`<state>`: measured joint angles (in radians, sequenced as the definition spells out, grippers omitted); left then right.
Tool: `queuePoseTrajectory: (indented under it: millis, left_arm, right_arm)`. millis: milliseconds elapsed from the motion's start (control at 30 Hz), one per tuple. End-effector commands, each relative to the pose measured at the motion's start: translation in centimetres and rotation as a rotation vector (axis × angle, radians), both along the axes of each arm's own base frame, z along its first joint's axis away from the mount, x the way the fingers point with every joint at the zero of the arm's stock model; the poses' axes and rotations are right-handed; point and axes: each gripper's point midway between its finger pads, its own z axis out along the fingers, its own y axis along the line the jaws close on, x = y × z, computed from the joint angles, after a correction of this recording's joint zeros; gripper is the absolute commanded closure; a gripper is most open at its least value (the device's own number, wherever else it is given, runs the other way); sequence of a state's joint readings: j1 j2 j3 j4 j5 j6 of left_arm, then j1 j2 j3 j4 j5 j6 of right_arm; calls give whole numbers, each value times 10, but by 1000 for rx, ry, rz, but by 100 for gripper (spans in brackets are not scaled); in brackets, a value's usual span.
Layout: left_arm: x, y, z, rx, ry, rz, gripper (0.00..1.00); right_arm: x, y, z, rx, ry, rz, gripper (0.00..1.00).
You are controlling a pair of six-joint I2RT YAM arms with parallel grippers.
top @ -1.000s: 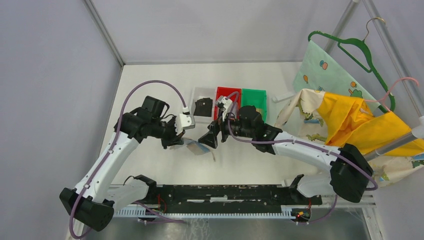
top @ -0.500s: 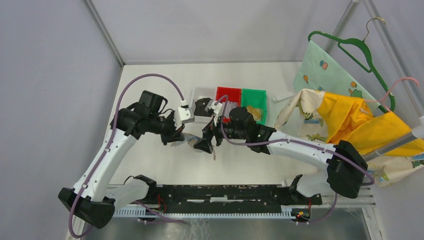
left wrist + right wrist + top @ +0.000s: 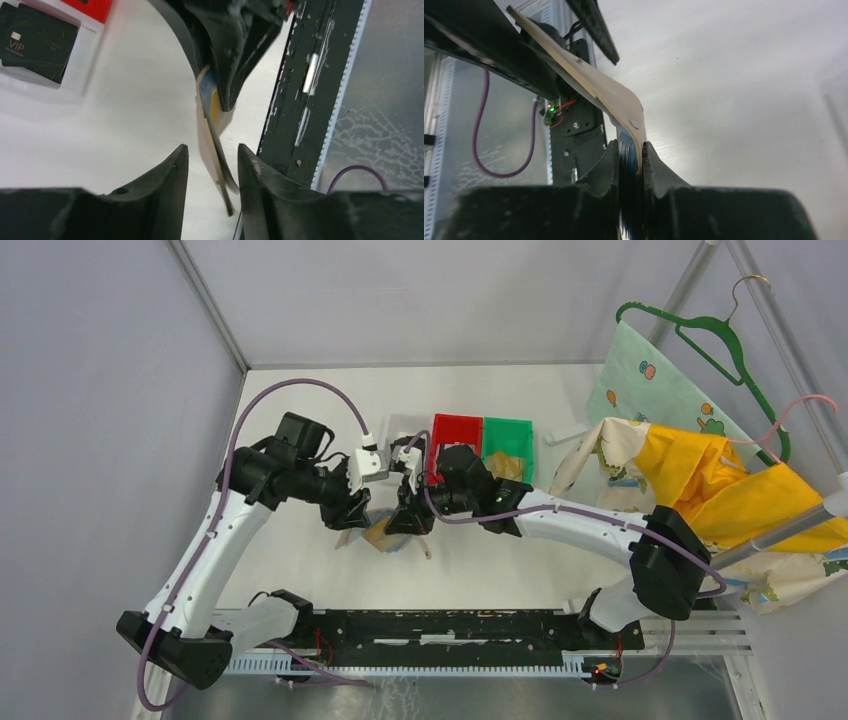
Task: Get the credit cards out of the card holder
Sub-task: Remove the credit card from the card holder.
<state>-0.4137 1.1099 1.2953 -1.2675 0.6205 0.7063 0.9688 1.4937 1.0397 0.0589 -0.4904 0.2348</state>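
Left arm (image 3: 205, 560) and right arm (image 3: 590, 530) are showing white shells between black joints. A purple cable (image 3: 300, 388) is running along each. Left tool (image 3: 212, 152) and right tool (image 3: 630, 147) are ending in black tapered fingers (image 3: 165, 175).

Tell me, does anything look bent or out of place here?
Yes. The card holder is bent sharply just past where the right gripper pinches it, so its tan flap curves away. The left gripper is open around its other end.
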Motion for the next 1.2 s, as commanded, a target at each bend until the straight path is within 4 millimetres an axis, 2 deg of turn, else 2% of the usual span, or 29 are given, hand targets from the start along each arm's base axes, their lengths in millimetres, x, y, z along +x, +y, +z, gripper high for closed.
queuePoseTrajectory:
  millis: [0,133,200,333,500,633,700,800,867,900,1033,1133,1167]
  left_arm:
    - [12,-10,29,-76,-130,-23,43]
    - [24,-2,28,-68,-233,58,24]
    - [23,-1,29,-85,-244,87,19]
    - [12,-2,27,-116,-209,93,18]
    - [19,6,28,-85,-252,142,18]
    - [17,1,39,-129,-230,160,17]
    - [7,-6,50,-176,-205,124,20]
    - [-26,-20,66,-265,-123,-37,27]
    - [-45,-25,72,-299,-57,-121,38]
    - [-49,-27,73,-306,-30,-144,46]
    - [-48,-28,71,-287,18,-163,95]
    - [-51,-31,74,-303,50,-181,98]
    - [-54,-32,77,-314,57,-192,98]
  right_arm:
    - [-29,7,26,126,74,146,100]
    - [-32,-3,46,256,165,152,100]
    - [-35,-7,57,314,214,158,100]
    - [-39,-11,77,404,288,180,100]
    - [-45,-18,97,481,327,199,100]
    - [-49,-27,106,527,332,211,100]
    - [-51,-30,105,531,320,216,100]
    - [-54,-34,105,542,306,228,100]
    - [-58,-37,108,560,290,240,100]
    - [-59,-39,108,565,281,242,100]
    - [-59,-42,105,568,250,231,96]
    - [-59,-43,106,572,228,229,88]
    - [-59,-43,108,574,219,233,78]
